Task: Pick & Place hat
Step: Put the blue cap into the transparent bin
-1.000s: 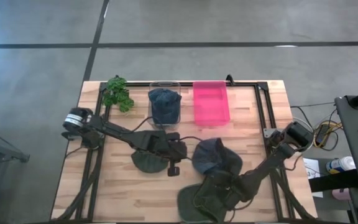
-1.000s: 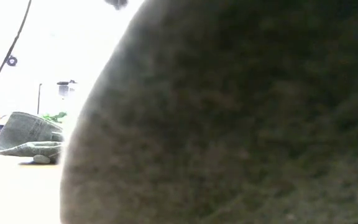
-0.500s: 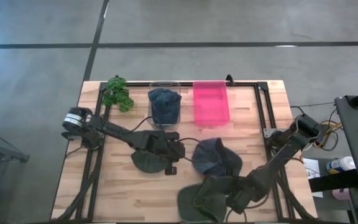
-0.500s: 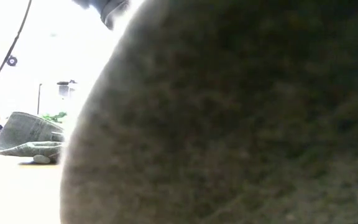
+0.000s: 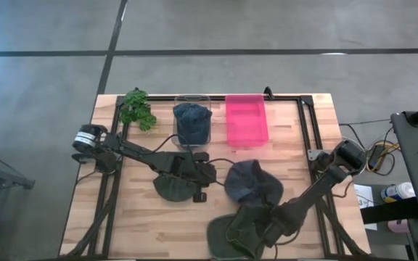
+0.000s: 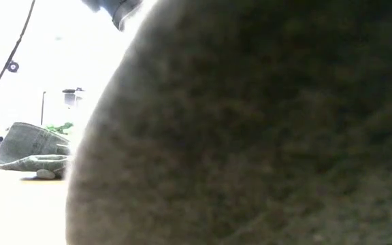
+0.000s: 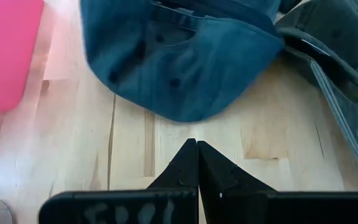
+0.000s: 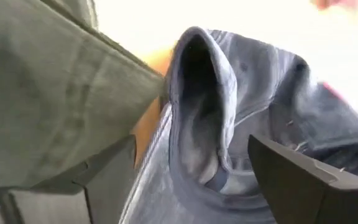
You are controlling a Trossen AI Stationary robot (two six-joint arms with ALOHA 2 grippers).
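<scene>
right pincer (image 8: pixel 191 180) is spread wide, its fingers straddling the folded edge of the blue cap (image 5: pixel 251 181) at mid-worktop, likely lining up a grab, nothing pinched yet. left pincer (image 7: pixel 197 163) is pressed together and empty, parked low just beside an olive cap (image 5: pixel 174 187), waiting. another blue hat sits in the clear bin (image 5: pixel 192 101), so that's probably the drop spot; pink bin (image 5: pixel 246 119) next to it. a third olive cap (image 5: pixel 231 233) at the near edge blocks almost all the low view. worktop (image 5: pixel 296 138) wood, plant (image 5: pixel 136 109) in the far corner.
</scene>
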